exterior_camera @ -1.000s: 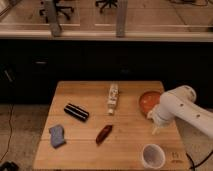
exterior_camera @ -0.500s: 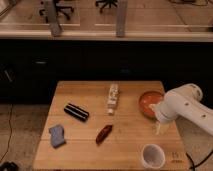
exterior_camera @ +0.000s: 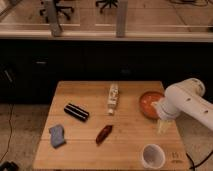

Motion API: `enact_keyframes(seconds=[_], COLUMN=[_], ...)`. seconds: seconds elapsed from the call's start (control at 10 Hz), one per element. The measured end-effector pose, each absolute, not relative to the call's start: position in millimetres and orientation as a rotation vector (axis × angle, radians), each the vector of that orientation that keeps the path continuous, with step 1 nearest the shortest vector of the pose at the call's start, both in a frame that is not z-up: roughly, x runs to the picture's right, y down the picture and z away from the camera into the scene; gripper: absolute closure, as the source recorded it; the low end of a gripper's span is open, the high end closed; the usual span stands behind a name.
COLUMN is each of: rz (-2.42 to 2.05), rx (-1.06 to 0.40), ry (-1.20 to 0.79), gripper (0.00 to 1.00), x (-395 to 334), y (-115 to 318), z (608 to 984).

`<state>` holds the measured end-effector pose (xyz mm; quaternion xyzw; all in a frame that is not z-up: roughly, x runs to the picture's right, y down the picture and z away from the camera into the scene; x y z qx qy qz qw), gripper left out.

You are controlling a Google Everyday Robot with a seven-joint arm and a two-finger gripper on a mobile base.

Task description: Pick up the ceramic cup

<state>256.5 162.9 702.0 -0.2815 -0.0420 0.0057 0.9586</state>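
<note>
The ceramic cup point(exterior_camera: 152, 155) is small, white and round with a greyish inside. It stands upright near the front right corner of the wooden table point(exterior_camera: 85, 145). My gripper point(exterior_camera: 162, 126) hangs from the white arm point(exterior_camera: 187, 102) on the right, just in front of the orange bowl point(exterior_camera: 150, 103) and a short way behind and to the right of the cup. It is above the table and does not touch the cup.
A pale wrapped bar point(exterior_camera: 113, 97) lies at the table's back middle. A black ribbed object point(exterior_camera: 76, 112) lies left of centre, a blue sponge-like object point(exterior_camera: 57, 135) at the front left, a dark red packet point(exterior_camera: 104, 134) at front centre. A counter runs behind.
The arm and gripper have risen slightly above the table's right side. The cup and other objects have not moved.
</note>
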Motion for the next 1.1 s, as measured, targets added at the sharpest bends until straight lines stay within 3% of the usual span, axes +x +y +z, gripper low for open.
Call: enact_keyframes(seconds=[0.7,1.1], rz=[0.006,-0.012], rx=[-0.670,-0.703], ry=[-0.195,-0.242], gripper=[0.20,0.20], x=[242,225], y=[211,230], z=[666,671])
